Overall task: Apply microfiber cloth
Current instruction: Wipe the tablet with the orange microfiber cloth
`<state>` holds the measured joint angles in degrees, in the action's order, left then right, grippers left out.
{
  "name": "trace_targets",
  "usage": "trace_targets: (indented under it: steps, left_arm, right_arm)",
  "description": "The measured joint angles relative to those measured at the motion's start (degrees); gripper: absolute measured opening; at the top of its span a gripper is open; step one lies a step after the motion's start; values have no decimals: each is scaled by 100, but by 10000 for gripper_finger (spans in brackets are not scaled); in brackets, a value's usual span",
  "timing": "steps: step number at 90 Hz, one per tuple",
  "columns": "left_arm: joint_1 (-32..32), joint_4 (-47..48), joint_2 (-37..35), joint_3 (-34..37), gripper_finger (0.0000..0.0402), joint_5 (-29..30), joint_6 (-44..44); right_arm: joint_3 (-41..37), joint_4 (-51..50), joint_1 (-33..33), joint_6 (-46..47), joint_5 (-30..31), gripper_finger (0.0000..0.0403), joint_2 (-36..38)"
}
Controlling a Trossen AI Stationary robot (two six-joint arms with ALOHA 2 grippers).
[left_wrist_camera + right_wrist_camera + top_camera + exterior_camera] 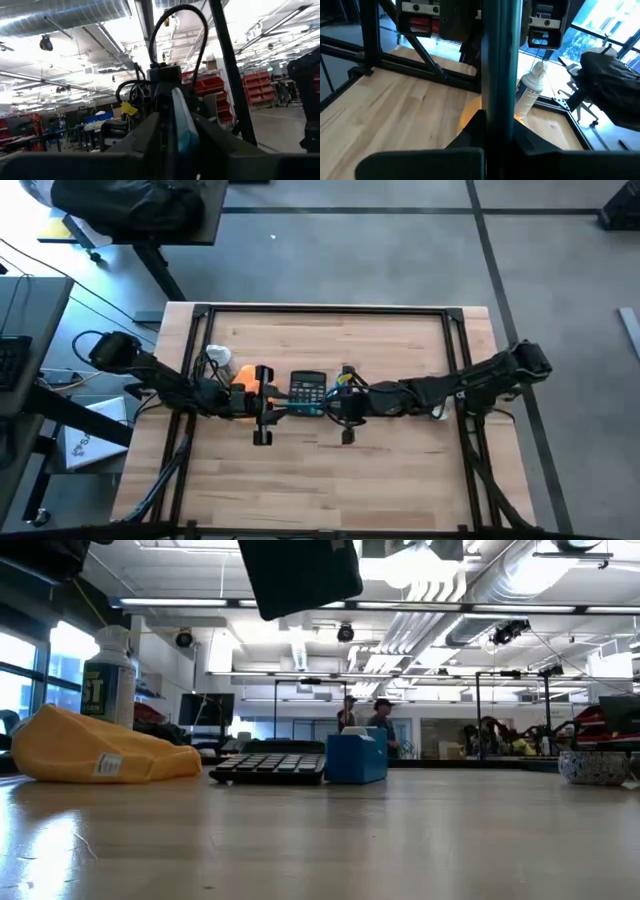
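Orange cloth lies on the table beside the calculator, both grippers, left and right, hovering nearby, finger state unclear.

We see a crowded middle band — the white bottle, microfiber cloth, black calculator and small blue box lie close together, with the left gripper and right gripper meeting above them. The wooden table lies bare on the near side and behind the row — open passage there.
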<state>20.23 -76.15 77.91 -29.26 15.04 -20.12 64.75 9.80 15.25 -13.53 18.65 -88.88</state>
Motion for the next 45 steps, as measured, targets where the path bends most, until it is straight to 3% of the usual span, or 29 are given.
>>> trace_targets:
  steps: [20, 45]
  left_arm:
    - [0, 35, -2, 0, 9, -39, 2]
    - [0, 83, -2, 0, 38, -169, 60]
  right_arm:
    - [0, -11, 2, 60, -11, 2, 0]
    - [0, -33, 4, 80, -11, 2, 0]
